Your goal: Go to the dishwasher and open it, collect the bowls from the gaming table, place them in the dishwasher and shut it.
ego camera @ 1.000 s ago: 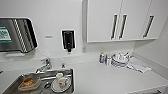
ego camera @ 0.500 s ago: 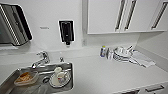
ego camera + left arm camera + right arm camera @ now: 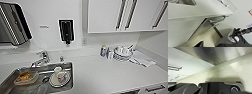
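The white bench [image 3: 100,72] carries a small bottle [image 3: 103,50], stacked dishes [image 3: 121,53] and a cloth [image 3: 143,59].

Kitchenette surfaces: mostly smooth white laminate, plus brushed and shiny metal.

Worktop [image 3: 105,72] smooth white, slight sheen. Sink [image 3: 8,83] set into the worktop, brushed stainless steel; tap [image 3: 41,60] behind the sink, shiny chrome. In the sink, a plate [image 3: 59,79] and cup [image 3: 58,70], glossy white, ceramic-looking; beside them a clear plastic tray [image 3: 25,78]. Wall cabinets [image 3: 107,15] above the worktop, smooth white fronts, matt metal bar handles [image 3: 120,14]. Soap dispenser [image 3: 66,31] on the wall above the sink, glossy black. Dish stack [image 3: 122,53] at the far end of the worktop, glossy white, on pale cloth or paper [image 3: 143,60]. Left wrist view: cream cabinet panel [image 3: 186,25], smooth; curved handle [image 3: 217,20], polished metal.
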You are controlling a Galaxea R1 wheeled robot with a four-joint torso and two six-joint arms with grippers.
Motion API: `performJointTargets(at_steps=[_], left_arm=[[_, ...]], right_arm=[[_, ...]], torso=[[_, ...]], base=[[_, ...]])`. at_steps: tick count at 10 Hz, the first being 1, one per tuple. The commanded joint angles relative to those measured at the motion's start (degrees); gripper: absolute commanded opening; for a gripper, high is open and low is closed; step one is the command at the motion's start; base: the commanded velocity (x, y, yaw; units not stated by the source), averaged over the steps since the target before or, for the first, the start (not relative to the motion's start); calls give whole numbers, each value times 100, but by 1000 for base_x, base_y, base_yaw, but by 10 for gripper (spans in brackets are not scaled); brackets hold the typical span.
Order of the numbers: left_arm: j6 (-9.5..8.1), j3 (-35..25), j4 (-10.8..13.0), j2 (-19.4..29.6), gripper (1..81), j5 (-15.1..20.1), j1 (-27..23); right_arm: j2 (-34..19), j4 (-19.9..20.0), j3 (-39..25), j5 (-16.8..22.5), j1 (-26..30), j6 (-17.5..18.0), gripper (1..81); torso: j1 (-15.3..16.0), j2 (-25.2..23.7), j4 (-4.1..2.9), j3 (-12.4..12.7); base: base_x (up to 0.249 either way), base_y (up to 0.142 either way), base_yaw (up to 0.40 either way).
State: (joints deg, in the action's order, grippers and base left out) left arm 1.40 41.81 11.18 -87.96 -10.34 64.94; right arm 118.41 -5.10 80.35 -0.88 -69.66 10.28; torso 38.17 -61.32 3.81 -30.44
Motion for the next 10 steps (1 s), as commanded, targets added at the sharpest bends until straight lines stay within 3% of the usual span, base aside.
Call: performJointTargets(at_steps=[1, 2, 5, 6, 7, 10], left_arm=[[106, -68, 508, -39, 811, 85, -345], [97, -77, 622, -126, 811, 58, -371], [27, -59, 587, -171, 811, 93, -495], [18, -50, 587, -171, 811, 102, -504], [18, 2, 587, -206, 811, 102, -504], [18, 29, 613, -329, 811, 102, -495]], right_arm=[[-596, 61, -556, 501, 930, 607, 811], [-649, 61, -635, 807, 1194, 913, 811], [-570, 53, -732, 1326, 2054, 1846, 811], [-439, 61, -750, 1694, 2354, 2047, 811], [-315, 35, -662, 1924, 2556, 2468, 811], [-69, 35, -320, 2073, 2987, 3427, 811]], torso=[[0, 2, 0, 0], [0, 0, 0, -2], [0, 0, 0, -2], [2, 0, 0, -2], [2, 0, 0, -2], [5, 0, 0, -4]], base=[[0, 0, 0], [0, 0, 0], [0, 0, 0], [0, 0, 0], [0, 0, 0], [0, 0, 0]])
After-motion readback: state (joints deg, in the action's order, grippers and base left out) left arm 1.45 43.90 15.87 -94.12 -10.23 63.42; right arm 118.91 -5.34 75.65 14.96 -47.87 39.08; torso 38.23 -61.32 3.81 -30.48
